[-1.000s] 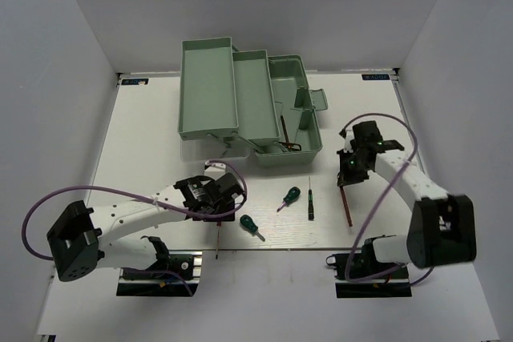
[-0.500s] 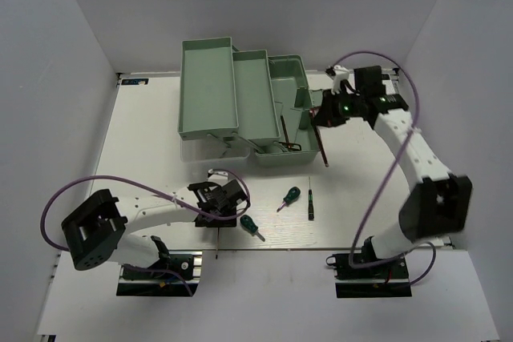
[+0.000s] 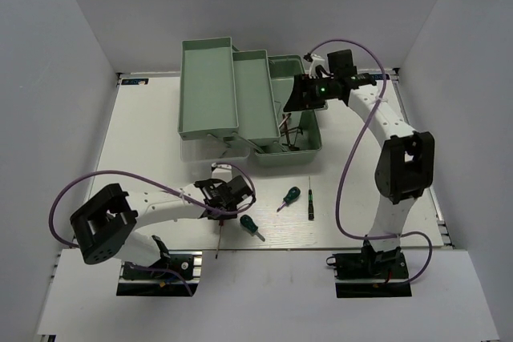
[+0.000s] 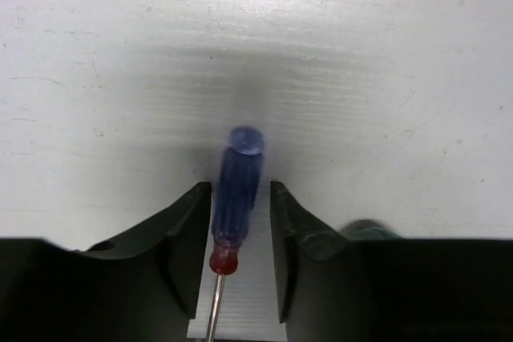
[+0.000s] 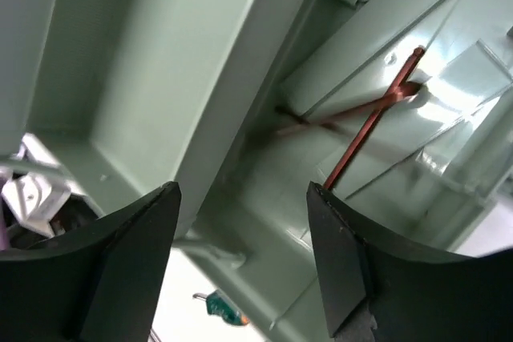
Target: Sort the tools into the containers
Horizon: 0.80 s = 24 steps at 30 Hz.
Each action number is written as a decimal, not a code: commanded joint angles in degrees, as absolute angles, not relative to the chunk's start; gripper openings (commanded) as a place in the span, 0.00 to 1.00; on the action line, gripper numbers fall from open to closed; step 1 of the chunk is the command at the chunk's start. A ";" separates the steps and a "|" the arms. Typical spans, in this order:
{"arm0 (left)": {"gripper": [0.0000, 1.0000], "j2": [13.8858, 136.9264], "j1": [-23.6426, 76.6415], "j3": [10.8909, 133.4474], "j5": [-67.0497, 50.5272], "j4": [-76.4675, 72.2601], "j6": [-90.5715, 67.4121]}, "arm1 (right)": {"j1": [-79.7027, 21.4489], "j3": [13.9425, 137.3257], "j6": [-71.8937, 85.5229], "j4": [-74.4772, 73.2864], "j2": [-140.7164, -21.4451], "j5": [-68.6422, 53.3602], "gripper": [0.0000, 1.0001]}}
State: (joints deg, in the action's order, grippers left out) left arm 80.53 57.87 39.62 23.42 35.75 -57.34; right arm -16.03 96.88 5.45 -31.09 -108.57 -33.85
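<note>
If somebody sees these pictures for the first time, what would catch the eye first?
The pale green toolbox with trays folded out fills the far middle of the table, and the right gripper hangs open over its right compartment, where reddish-brown hex keys lie. Nearer the front, the fingers of the left gripper flank a blue-handled screwdriver on the table.

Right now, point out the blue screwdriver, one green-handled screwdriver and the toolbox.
blue screwdriver point(image 4: 237, 198), left wrist view, middle of its handle
green-handled screwdriver point(image 3: 292, 194), top view, its handle
toolbox point(image 3: 207, 86), top view, floor of its leftmost tray
</note>
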 commanded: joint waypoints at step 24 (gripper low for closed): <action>0.00 84.62 57.13 81.35 33.91 37.35 -29.27 | -11.86 42.72 -11.95 -40.43 -66.88 -32.08 0.65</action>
State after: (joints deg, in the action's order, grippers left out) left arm 79.20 58.37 75.57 27.90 37.65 -33.28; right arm -10.90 43.33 -11.07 -42.37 -66.85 -34.02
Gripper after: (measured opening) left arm 0.269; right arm 0.640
